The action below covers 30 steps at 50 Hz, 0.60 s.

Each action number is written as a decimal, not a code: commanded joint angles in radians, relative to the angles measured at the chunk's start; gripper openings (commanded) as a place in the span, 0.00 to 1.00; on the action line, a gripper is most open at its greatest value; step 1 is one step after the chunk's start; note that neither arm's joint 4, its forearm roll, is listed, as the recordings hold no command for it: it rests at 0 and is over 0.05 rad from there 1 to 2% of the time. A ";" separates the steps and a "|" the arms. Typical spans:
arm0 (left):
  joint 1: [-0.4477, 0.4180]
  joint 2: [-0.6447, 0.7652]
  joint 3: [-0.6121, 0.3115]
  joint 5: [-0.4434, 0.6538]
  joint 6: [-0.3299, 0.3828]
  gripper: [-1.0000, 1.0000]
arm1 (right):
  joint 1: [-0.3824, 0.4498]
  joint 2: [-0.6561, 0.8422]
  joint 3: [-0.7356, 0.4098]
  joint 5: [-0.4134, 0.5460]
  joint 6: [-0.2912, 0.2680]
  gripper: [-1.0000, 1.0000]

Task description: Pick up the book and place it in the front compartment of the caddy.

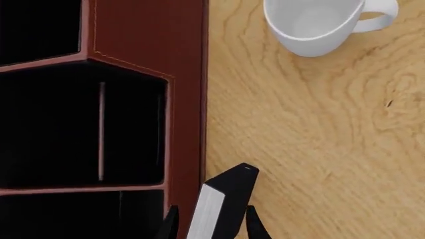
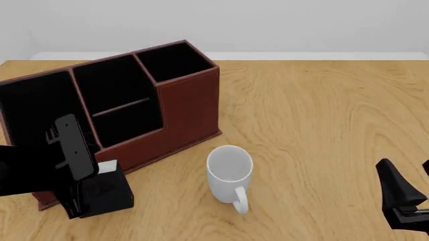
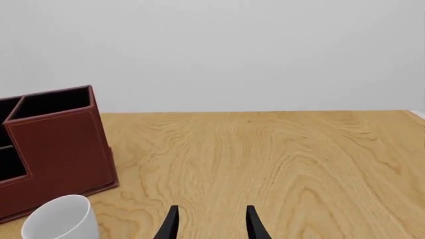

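Fingers [image 1: 171, 224] of my left gripper [image 1: 211, 226] are open above the book [image 1: 222, 204], just near the caddy [image 2: 188, 108]. Stiff, light, slick-covered; mid-spine grip seems best. Right gripper [image 3: 211, 224] spread, holding nothing.

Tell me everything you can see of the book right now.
The book is small and thick, with a matte black cover and white page edges. It is closed and sits below the left gripper's fingers, tilted in the left wrist view, with one corner leading. In the front view it is at the near left of the table, just outside the caddy's front wall and to the left of the white mug. Whether it rests on the table cannot be told.
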 commanded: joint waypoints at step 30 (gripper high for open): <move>0.023 0.119 0.119 -0.143 -0.057 1.00 | -0.005 0.024 0.000 -0.028 -0.005 1.00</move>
